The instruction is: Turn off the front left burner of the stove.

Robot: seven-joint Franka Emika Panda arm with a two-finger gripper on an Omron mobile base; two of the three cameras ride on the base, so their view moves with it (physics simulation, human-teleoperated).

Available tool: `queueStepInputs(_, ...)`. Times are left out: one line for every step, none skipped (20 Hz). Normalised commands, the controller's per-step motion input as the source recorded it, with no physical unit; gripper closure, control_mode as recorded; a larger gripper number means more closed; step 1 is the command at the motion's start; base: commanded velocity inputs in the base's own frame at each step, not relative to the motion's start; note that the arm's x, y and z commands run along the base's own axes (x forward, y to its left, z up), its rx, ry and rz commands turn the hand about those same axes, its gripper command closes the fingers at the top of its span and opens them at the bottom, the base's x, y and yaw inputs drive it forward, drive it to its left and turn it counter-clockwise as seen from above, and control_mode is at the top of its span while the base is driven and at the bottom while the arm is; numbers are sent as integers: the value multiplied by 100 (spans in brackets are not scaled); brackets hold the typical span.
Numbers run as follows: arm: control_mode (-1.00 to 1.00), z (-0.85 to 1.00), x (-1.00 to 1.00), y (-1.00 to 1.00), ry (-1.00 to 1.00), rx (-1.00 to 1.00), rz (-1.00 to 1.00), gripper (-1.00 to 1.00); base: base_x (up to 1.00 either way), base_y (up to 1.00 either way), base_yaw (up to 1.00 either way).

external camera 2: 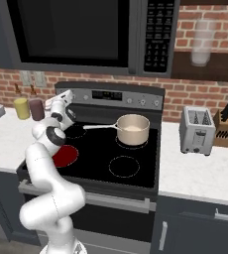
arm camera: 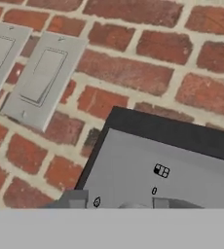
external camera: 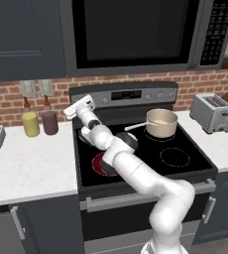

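The front left burner (external camera: 102, 166) (external camera 2: 66, 156) glows red on the black glass top of the stove (external camera: 185, 144) (external camera 2: 101, 144), partly hidden behind my arm. My gripper (external camera: 79, 107) (external camera 2: 61, 102) is raised at the left end of the stove's grey back panel (external camera: 136, 94) (external camera 2: 131, 98). In the hand view the panel (arm camera: 148, 160) with small knob markings lies close ahead. The two fingertips (arm camera: 76, 200) stand apart at the bottom of that view, and my gripper (arm camera: 119, 203) is open, with a rounded grey knob top showing between them.
A beige pot (external camera: 161, 122) (external camera 2: 133, 129) with a long handle sits on the back right burner. A toaster (external camera: 212, 112) (external camera 2: 198, 130) stands right of the stove. Yellow and maroon canisters (external camera: 30, 124) (external camera 2: 21, 108) stand left. Switch plates (arm camera: 41, 80) are on the brick wall.
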Motion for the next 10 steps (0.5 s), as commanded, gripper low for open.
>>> queueStepInputs(-100,37,2,-54,13,46,-15,100,0,0,0)
queueStepInputs(-100,39,0,-54,14,49,-18,100,0,0,0)
queueStepInputs(-100,39,0,-57,15,49,-20,100,0,0,0)
queueStepInputs(-100,40,0,-62,13,50,-24,100,0,0,0)
queueStepInputs(-100,37,0,-66,13,51,-26,100,0,0,0)
queueStepInputs(-100,34,0,-75,15,53,-31,100,0,0,0)
queueStepInputs(-100,34,0,-88,16,53,-37,100,0,0,0)
queueStepInputs(-100,31,-1,-93,18,53,-40,100,0,0,0)
queueStepInputs(-100,26,-6,-100,19,53,-45,100,0,0,0)
queueStepInputs(-100,23,-11,-100,18,51,-48,100,0,0,0)
